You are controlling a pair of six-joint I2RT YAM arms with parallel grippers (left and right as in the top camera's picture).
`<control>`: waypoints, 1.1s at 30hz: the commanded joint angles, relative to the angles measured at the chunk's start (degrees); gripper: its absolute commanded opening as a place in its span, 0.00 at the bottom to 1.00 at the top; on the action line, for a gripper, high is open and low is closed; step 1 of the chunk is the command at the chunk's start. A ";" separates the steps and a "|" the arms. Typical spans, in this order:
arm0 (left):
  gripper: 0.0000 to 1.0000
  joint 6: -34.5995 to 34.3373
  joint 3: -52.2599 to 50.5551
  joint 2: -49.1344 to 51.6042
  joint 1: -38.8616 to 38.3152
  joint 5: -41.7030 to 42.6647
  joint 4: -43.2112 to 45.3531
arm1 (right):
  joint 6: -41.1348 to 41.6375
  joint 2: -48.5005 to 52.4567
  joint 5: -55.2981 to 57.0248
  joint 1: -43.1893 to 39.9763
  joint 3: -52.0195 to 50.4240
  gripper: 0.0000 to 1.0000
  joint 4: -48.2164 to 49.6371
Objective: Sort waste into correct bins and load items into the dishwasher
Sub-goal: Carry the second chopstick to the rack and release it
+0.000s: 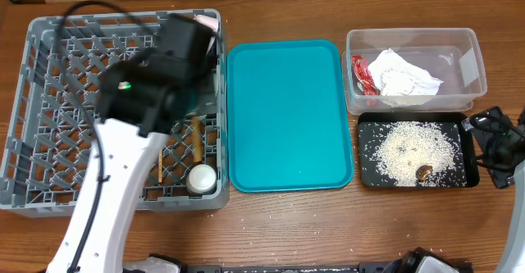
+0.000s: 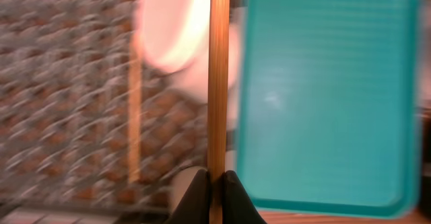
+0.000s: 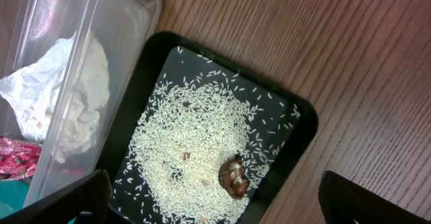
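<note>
One thin wooden chopstick point(image 2: 217, 83) is pinched between the closed fingers of the left gripper point(image 2: 215, 183), above the right side of the large grey plastic lattice dish rack point(image 1: 20, 142). A second chopstick point(image 1: 160, 162) lies on the rack floor, and a small white cup point(image 1: 201, 177) sits in the near right corner. A teal tray point(image 1: 287, 113) lies just to the right. Further right, the clear plastic tub point(image 1: 472, 60) holds the crumpled white napkin point(image 1: 402, 72) and red wrapper point(image 1: 361, 72). Nearer, the shallow black tray point(image 1: 365, 150) holds white rice point(image 1: 414, 150) and a brown lump point(image 1: 424, 173). The right gripper point(image 3: 214, 190) hangs there, jaws wide, holding nothing.
</note>
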 commanded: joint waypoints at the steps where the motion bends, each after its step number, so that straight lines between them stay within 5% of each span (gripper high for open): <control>1: 0.04 5.44 -0.66 1.46 5.14 -2.82 -0.98 | -0.37 -0.13 -0.04 -0.22 0.59 1.00 0.33; 9: 0.04 15.56 -13.99 1.92 17.38 3.80 9.40 | -0.37 -0.13 -0.04 -0.22 0.59 1.00 0.33; 19: 0.05 20.92 -29.92 1.92 20.22 7.56 23.74 | -0.37 -0.13 -0.04 -0.22 0.59 1.00 0.33; 20: 0.10 20.92 -30.40 1.92 20.22 7.56 24.02 | -0.37 -0.13 -0.04 -0.22 0.59 1.00 0.33; 23: 0.52 20.83 -30.62 1.92 20.22 7.56 24.46 | -0.37 -0.13 -0.04 -0.22 0.59 1.00 0.33; 25: 0.66 20.15 -30.49 1.90 20.22 7.56 24.81 | -0.37 -0.13 -0.04 -0.22 0.59 1.00 0.33; 33: 0.67 12.52 -23.85 0.33 20.24 7.58 18.18 | -0.37 -0.13 -0.04 -0.22 0.59 1.00 0.33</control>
